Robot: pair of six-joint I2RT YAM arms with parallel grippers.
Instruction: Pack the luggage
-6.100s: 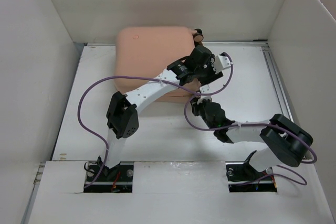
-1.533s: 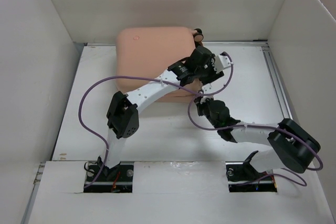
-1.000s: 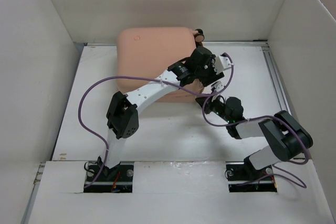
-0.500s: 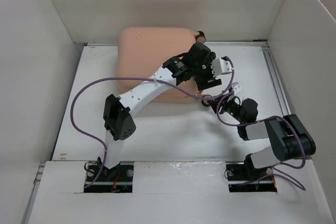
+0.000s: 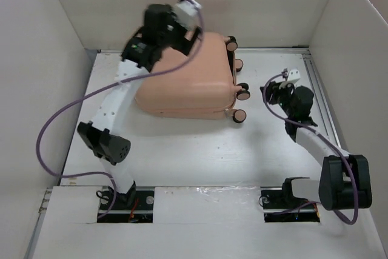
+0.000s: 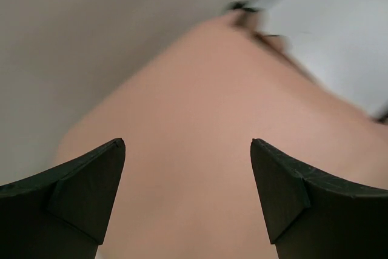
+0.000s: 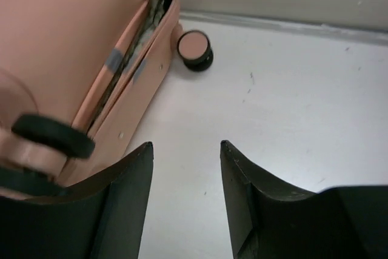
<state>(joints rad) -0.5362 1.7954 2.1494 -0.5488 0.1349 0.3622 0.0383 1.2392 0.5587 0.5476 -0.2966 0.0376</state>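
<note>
The salmon-pink luggage [image 5: 188, 80] lies closed and flat at the back of the white table, its wheels [image 5: 241, 96] pointing right. My left gripper [image 5: 159, 28] hangs open over the middle of its far edge; in the left wrist view [image 6: 188, 144] the pink shell [image 6: 200, 174] fills the gap between the spread fingers, nothing held. My right gripper [image 5: 274, 95] is open and empty, right of the wheels. In the right wrist view [image 7: 187, 145] it is over bare table, with the luggage's seam [image 7: 130, 59] and wheels [image 7: 194, 48] at the left.
White cardboard walls [image 5: 36, 89] enclose the table on the left, back and right [image 5: 354, 77]. A purple cable [image 5: 51, 150] loops off the left arm. Bare white table [image 5: 182, 150] lies between the luggage and the arm bases.
The left arm swung from the luggage's right side up to the middle of its far edge. The right gripper pulled away to the right. The luggage's wheels now show on its right side.
</note>
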